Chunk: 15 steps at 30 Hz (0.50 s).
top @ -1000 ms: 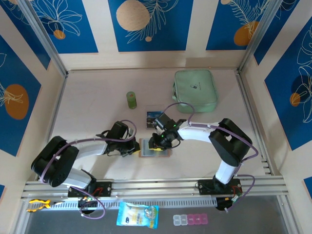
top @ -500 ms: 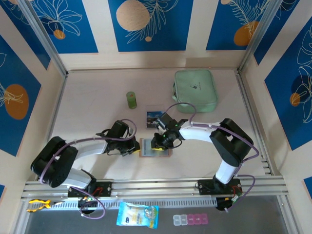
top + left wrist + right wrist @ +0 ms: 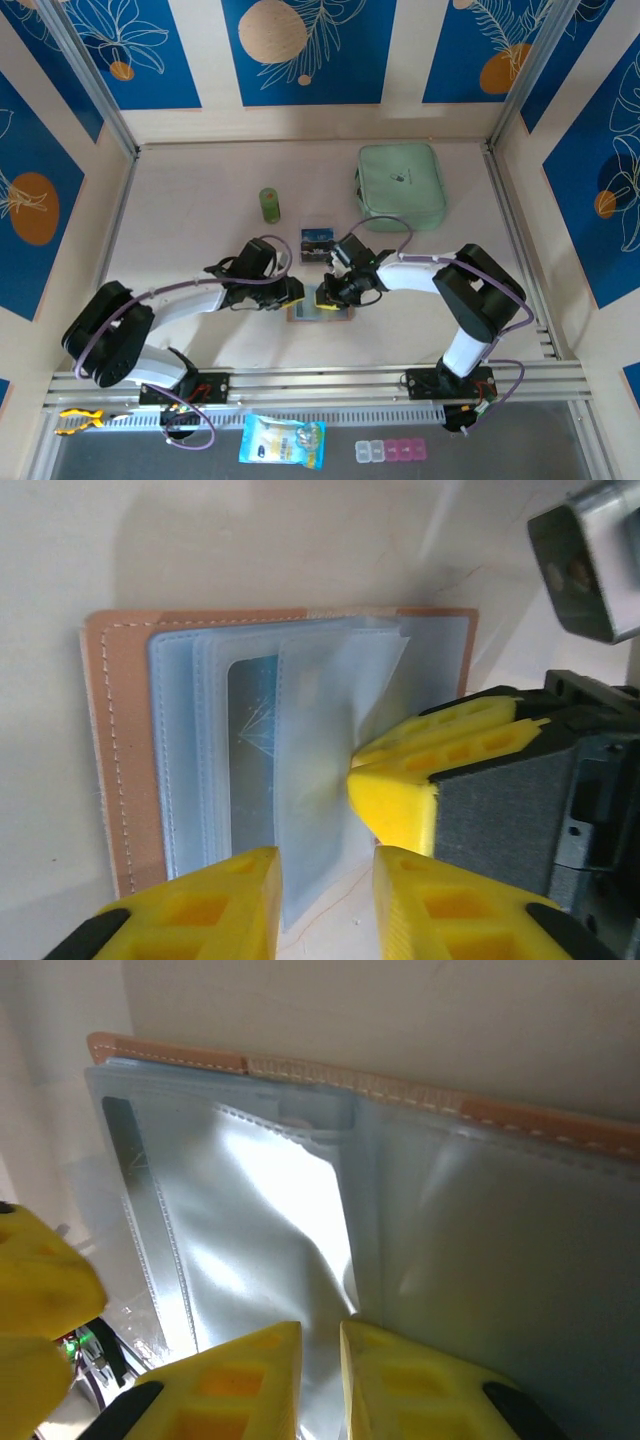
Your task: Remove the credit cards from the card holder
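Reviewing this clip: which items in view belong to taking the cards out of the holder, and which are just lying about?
Job: card holder, card in its sleeve, blue card on the table.
Lying about: mint-green pouch, green cylinder, packet, small compartment box.

Your left fingers [image 3: 225,900] stand apart at the open card holder [image 3: 110,740] on the tabletop [image 3: 250,540]; the right fingers [image 3: 430,780] pinch one clear sleeve [image 3: 320,720], a blue credit card [image 3: 252,750] showing behind it.
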{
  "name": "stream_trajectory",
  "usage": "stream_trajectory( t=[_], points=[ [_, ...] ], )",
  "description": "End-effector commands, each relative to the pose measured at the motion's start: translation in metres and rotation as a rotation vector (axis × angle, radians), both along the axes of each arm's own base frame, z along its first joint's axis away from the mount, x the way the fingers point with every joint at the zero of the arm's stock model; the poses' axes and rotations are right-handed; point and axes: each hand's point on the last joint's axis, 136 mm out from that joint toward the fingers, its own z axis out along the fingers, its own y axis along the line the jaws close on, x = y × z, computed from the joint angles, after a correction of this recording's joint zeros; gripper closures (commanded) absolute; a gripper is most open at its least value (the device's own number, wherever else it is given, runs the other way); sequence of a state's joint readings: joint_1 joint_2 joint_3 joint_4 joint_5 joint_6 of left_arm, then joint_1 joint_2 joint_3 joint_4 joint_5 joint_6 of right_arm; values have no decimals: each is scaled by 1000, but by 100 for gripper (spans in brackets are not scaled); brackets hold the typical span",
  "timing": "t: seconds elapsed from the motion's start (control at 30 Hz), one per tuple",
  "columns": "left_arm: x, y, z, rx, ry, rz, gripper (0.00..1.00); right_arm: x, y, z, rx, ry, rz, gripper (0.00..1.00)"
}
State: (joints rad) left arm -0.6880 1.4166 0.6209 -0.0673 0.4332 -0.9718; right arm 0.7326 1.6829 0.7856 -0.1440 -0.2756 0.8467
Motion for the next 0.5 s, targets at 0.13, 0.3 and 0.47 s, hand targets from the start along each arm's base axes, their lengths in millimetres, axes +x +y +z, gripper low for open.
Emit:
stream_trajectory(
  t=[0.13,0.3,0.47],
  points=[
    [4,-9,-5,23,13,4,68,-9,-5,-4,55,42,-8,80],
    [4,-12,-9,26,21,0,68,-10,-6,-3,79,43,-9,80],
    [5,-18,-9,16,24,-1,70,-10,-4,1,104,31,-6,80]
  ],
)
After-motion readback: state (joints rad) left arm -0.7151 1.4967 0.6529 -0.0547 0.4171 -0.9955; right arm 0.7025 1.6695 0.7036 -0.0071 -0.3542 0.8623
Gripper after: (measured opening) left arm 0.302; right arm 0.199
